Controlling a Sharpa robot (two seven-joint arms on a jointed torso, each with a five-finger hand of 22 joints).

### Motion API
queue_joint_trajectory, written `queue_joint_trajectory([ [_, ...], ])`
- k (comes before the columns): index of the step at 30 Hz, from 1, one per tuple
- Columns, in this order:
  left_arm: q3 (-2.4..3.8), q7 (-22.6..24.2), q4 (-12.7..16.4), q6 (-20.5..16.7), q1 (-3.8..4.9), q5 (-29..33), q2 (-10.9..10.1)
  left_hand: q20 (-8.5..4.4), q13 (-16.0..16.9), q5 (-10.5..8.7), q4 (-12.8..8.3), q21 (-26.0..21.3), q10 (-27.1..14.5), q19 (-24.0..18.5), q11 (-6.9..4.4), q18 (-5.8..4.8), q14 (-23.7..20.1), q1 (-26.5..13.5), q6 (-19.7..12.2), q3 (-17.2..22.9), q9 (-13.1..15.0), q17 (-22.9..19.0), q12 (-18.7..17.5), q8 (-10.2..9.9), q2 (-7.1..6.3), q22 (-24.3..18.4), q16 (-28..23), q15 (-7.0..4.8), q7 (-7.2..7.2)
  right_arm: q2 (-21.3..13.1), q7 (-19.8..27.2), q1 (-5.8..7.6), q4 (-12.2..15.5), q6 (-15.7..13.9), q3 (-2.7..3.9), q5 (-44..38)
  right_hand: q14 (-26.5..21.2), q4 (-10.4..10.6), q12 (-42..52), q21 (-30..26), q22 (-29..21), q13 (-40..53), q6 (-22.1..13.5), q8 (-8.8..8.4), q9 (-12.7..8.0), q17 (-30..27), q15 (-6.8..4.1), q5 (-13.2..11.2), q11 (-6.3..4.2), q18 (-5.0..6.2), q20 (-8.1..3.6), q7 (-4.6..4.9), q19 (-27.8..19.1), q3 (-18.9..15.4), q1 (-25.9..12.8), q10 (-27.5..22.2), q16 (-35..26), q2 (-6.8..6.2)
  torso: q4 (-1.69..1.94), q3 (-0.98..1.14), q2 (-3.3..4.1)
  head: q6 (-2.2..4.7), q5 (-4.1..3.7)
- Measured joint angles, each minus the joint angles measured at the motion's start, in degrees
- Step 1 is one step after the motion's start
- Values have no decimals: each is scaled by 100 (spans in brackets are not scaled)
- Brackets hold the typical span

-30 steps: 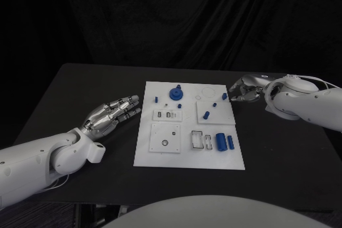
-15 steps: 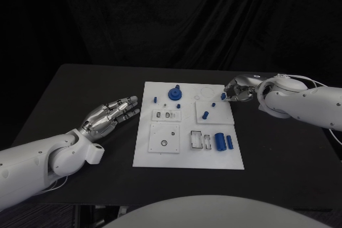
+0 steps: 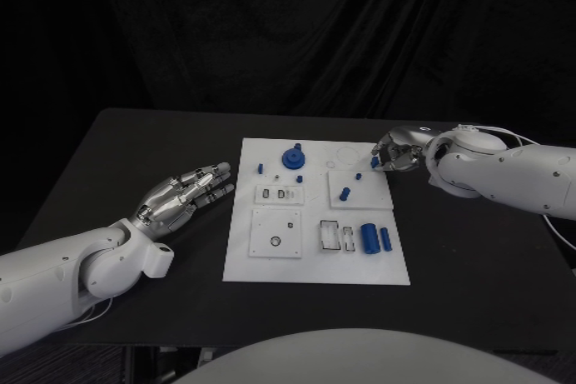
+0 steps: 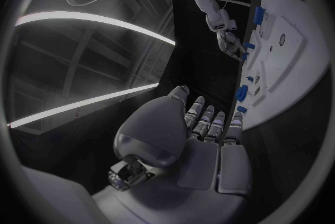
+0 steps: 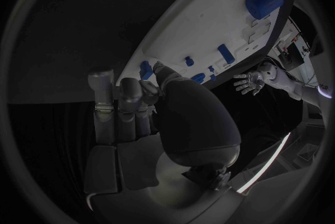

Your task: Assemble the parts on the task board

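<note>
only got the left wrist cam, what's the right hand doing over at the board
Observer: The head view puts the right hand at the task board's far right corner.
Operator: holding a part?
Observer: The right wrist view shows its fingertips right beside a small blue part; I cannot confirm a grip.
Operator: and my left hand?
Observer: In the head view the left hand lies beside the board's left edge, apart from it, holding nothing.

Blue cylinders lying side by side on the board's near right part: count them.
2: the thicker cylinder lies on the left in the head view, the thinner cylinder close beside it on the right.
</note>
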Motion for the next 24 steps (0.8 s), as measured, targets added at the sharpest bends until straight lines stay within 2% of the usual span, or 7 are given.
queue_joint_trajectory([
  [9,-1,0,0,20,-7,0,0,0,0,-22,10,0,0,0,0,0,0,0,0,10,0,0,0,0,0,0,0,0,0,75,-21,-23,-89,17,2,1,-12,-16,-44,-109,2,-45,-20,0,-13,-45,12,23,9,-1,18,20,-21,-16,63,-33,-66,-11,0,-2,-1,0,6],
  [16,0,0,0,34,-11,0,-1,0,0,-22,16,0,0,0,0,0,0,0,0,16,0,0,0,0,0,0,0,0,0,122,-46,-29,-134,43,4,1,-40,-55,-107,-162,-7,-77,-20,0,-25,-66,0,47,21,-1,1,20,-38,-7,108,-62,-121,34,2,-2,3,0,-2],
  [18,0,0,4,38,-13,0,-1,0,0,-22,16,0,0,0,0,0,0,0,0,16,0,0,0,0,0,0,0,0,0,131,-55,-32,-139,48,4,2,-40,-92,-151,-227,-21,-106,-76,0,-40,-87,0,110,1,-1,21,-12,-59,9,180,-122,-154,22,3,-1,3,0,-2],
  [24,0,0,10,52,-17,0,0,0,0,-22,16,0,-14,0,28,0,0,0,0,16,0,0,0,0,0,0,0,0,0,143,-80,-37,-156,51,5,2,-40,-150,-151,-240,-21,-84,-113,0,-54,-75,0,192,0,-1,21,-11,-59,40,255,-123,-154,70,4,1,3,0,4],
])
